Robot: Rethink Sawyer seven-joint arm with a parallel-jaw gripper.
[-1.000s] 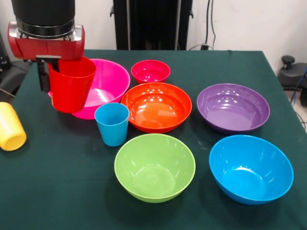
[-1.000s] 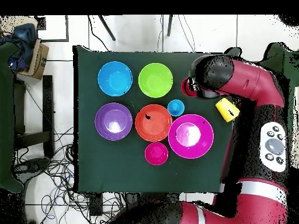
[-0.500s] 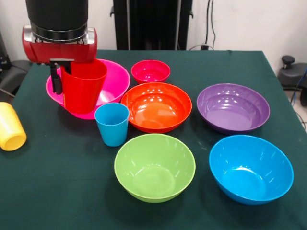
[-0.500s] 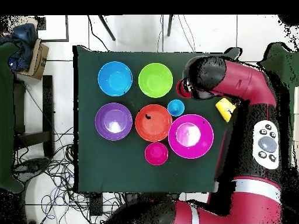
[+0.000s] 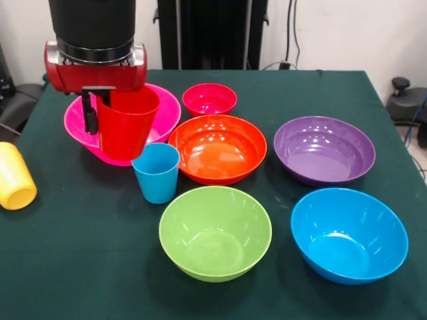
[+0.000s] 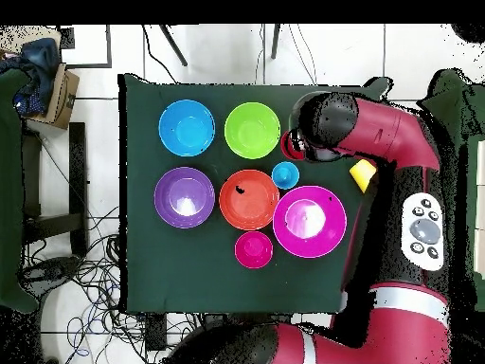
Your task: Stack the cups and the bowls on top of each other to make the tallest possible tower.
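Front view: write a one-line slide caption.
Pincer holds red cup above light blue cup, amid six coloured bowls.

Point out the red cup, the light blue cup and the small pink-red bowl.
red cup (image 5: 127, 130), front view, front wall.
light blue cup (image 5: 156, 175), front view, outer wall.
small pink-red bowl (image 5: 209, 99), front view, inside.
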